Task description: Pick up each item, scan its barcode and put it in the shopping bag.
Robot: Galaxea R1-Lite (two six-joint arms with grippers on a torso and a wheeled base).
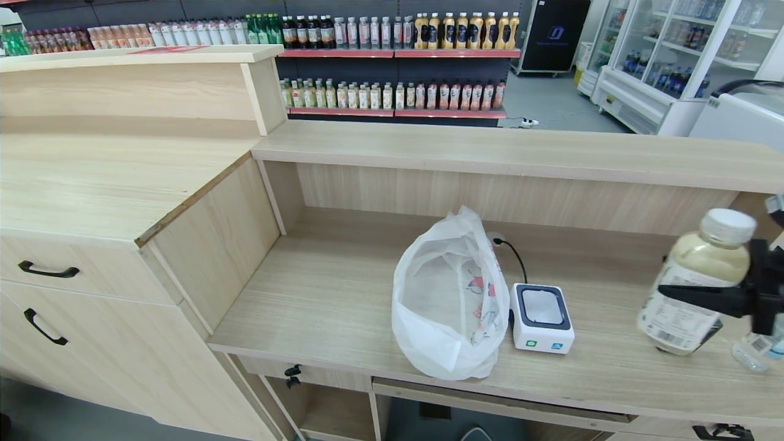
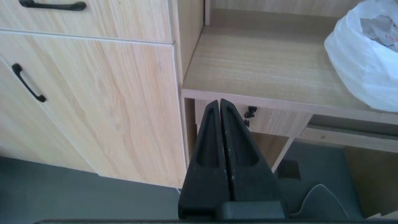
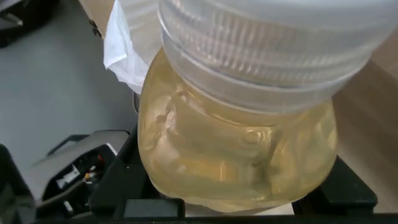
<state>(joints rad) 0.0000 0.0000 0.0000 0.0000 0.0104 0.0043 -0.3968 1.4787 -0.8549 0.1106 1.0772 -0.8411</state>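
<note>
The right jaws grip a tilted pale-yellow drink bottle (image 1: 695, 288) at the right end of the tabletop (image 1: 331, 300), right of the barcode scanner (image 1: 542, 318) and open shopping bag (image 1: 450, 300); the left jaws are pressed together, empty.

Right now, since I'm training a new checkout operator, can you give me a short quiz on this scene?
1. True or false: the right gripper is closed on the bottle.
2. On which side of the shopping bag does the scanner sit? A) the robot's left B) the robot's right C) inside the bag
3. Fill in: the left gripper has its fingers ___.

Key: 1 true; 2 B; 3 shut.
</note>
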